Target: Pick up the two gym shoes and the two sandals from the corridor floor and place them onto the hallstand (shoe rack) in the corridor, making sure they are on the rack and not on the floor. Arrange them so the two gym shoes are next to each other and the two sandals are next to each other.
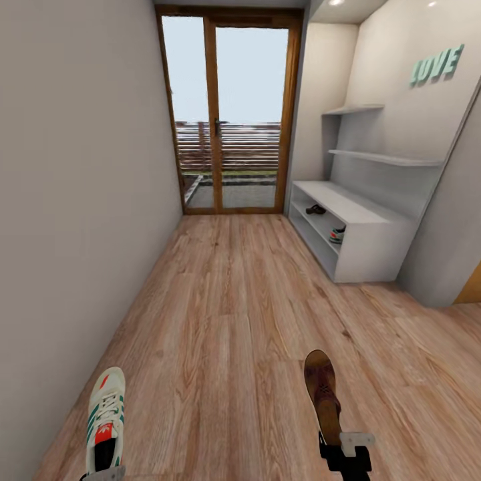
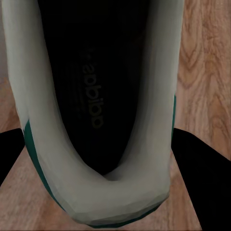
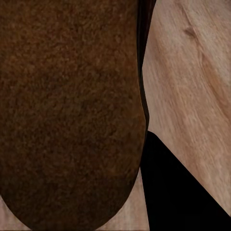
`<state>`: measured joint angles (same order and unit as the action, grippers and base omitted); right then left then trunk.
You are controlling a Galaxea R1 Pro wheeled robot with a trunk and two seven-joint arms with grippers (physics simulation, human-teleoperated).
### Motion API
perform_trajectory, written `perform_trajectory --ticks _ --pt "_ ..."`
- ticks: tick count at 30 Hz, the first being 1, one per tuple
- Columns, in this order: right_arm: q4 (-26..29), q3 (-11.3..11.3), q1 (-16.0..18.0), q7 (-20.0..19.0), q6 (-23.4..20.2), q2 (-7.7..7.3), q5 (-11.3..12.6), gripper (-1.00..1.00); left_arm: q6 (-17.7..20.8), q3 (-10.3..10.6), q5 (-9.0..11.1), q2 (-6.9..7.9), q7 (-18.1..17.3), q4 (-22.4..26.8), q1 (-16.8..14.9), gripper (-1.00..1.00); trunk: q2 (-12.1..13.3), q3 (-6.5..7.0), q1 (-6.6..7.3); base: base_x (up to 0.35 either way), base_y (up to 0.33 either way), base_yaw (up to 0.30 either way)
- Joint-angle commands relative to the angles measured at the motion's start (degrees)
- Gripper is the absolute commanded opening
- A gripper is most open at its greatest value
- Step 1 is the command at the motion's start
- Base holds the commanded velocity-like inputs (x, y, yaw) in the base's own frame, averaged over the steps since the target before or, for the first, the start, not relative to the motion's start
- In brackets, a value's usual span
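Two gym shoes and two sandals can be counted here, one of each held and one of each already on the rack. The left gripper (image 1: 101,475), at the bottom edge of the head view, is clamped on the heel of a gym shoe (image 1: 105,415), which points forward over the corridor floor (image 1: 227,321) near the left wall (image 1: 73,200); in the left wrist view the shoe's heel rim (image 2: 103,192) sits between two dark fingers (image 2: 197,163). The right gripper (image 1: 346,454) grips the heel end of a sandal (image 1: 323,394), toe forward, and the right wrist view looks onto its brown insole (image 3: 72,115) with one dark finger (image 3: 178,192) beside it. Ahead on the right stands the hallstand (image 1: 374,250), with one bench top, two low open shelf rows and two staggered shelves above. In the upper low row lies a second sandal (image 1: 315,210); the second gym shoe (image 1: 338,234) seems to rest in the same row, though it is small and partly hidden by the side panel. One double glass door (image 1: 230,113) closes the corridor's far end, and teal letters (image 1: 435,65) hang on the wall above the shelves.
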<state>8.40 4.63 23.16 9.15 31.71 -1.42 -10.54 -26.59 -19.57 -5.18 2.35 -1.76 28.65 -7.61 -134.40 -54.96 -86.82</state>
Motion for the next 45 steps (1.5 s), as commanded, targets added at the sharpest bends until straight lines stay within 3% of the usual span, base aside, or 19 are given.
perform_trajectory --ticks 1,45 --pt "0.0 0.5 0.0 0.0 0.2 0.02 -0.4 -1.00 -0.2 -0.4 -0.5 -0.05 -0.2 -0.1 0.0 -1.00 0.0 -0.05 -0.02 0.337 0.000 0.000" --pt "0.0 0.5 0.0 0.0 0.2 0.05 -0.4 -1.00 -0.3 -0.4 -0.5 -0.06 -0.2 0.0 0.0 -1.00 0.0 0.09 -0.02 0.337 0.000 0.027"
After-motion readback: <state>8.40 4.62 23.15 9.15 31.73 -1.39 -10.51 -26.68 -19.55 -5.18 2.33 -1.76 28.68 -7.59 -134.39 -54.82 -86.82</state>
